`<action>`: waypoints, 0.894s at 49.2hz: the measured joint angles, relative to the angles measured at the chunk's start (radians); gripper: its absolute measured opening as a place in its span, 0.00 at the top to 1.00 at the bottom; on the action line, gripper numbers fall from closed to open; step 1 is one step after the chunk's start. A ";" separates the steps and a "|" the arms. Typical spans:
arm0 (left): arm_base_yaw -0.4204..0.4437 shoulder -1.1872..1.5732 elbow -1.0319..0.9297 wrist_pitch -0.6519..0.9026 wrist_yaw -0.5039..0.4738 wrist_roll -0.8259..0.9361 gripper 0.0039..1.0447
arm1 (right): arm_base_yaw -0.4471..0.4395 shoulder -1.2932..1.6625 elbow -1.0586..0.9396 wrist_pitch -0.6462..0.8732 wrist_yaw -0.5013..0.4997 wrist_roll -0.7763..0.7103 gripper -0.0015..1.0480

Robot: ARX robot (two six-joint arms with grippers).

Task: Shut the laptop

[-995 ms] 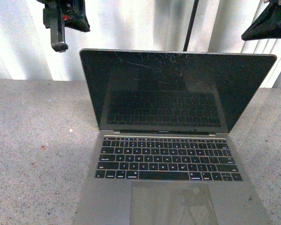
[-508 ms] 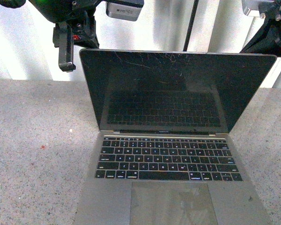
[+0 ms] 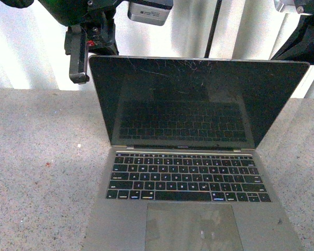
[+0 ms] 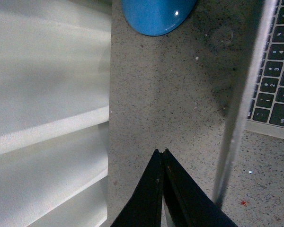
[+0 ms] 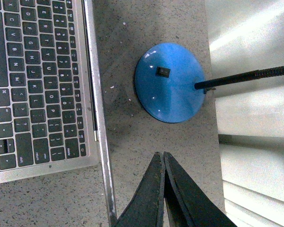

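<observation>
Laptop point(image 3: 188, 157): mid surface point(image 3: 36, 172), lid open, screen near upright and facing robot; trackpad end nearest robot, hinge end away; long axis L–R.
Laptop build: slim silver-grey metal, flat black keys, wide trackpad, glossy black screen w/ fine scratches near top edge.
Surface: grey speckled stone look, matte.
Left end effector point(image 4: 161, 152): black tapered fingers pressed together, gripping nothing; high up, just beside lid's top-left corner.
Right end effector point(image 5: 163, 154): fingers pressed together, empty; near lid's top-right corner, on back side.
Behind laptop: round glossy blue lamp base point(image 5: 170, 82) w/ thin black pole point(image 3: 213, 29).
</observation>
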 joint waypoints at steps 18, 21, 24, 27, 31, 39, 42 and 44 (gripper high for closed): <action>-0.027 -0.031 -0.048 0.007 0.005 0.000 0.97 | 0.003 -0.024 -0.045 -0.017 0.002 0.015 0.97; -0.031 -0.037 -0.058 0.011 0.004 0.001 0.97 | 0.005 -0.031 -0.053 -0.024 0.005 0.023 0.97; -0.034 -0.045 -0.071 0.016 0.005 0.002 0.97 | 0.008 -0.038 -0.064 -0.023 0.008 0.030 0.97; -0.038 -0.053 -0.087 0.021 0.004 0.005 0.97 | 0.011 -0.046 -0.075 -0.023 0.008 0.038 0.97; -0.047 -0.068 -0.119 0.038 0.004 0.014 0.97 | 0.020 -0.061 -0.096 -0.023 0.010 0.051 0.97; -0.061 -0.085 -0.168 0.074 -0.007 0.033 0.97 | 0.030 -0.071 -0.126 -0.011 0.019 0.066 0.97; -0.066 -0.090 -0.181 0.084 -0.010 0.036 0.97 | 0.035 -0.075 -0.140 -0.008 0.024 0.070 0.97; -0.071 -0.095 -0.193 0.091 -0.012 0.037 0.97 | 0.039 -0.077 -0.154 -0.006 0.027 0.074 0.97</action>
